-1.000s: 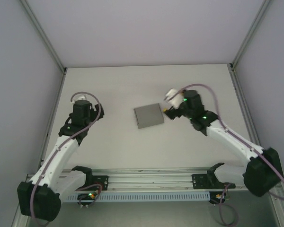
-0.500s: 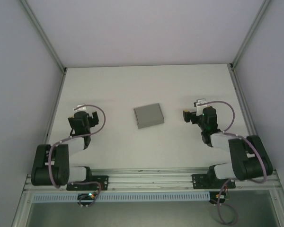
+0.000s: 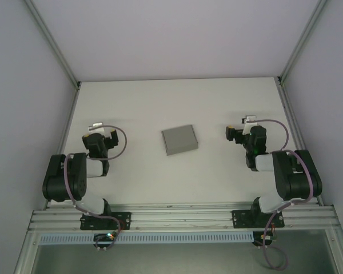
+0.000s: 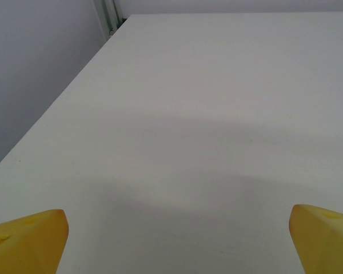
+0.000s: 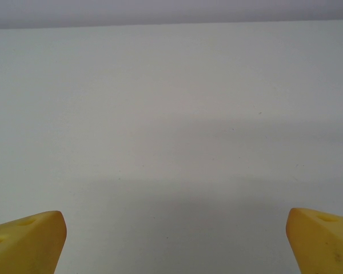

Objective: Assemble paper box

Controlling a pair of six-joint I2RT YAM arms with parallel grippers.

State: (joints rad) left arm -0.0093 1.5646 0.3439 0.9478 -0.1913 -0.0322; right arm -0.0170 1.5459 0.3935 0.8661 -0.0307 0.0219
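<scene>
The paper box is a small shallow grey card rectangle lying flat near the middle of the white table, with nothing touching it. My left gripper rests well to its left on a folded-back arm. In the left wrist view that gripper is open, its yellow fingertips wide apart over bare table. My right gripper sits well to the right of the box, also on a folded arm. Seen from the right wrist, this gripper is open too, with its fingertips spread and nothing between them.
Pale walls with metal corner posts enclose the table on the left, back and right. An aluminium rail carrying both arm bases runs along the near edge. The left wall's foot shows beside the table in the left wrist view.
Both arms have folded back toward their bases. The right gripper drew away from the box's right edge to the right; the left gripper pulled slightly left and lower. The box has not moved.
</scene>
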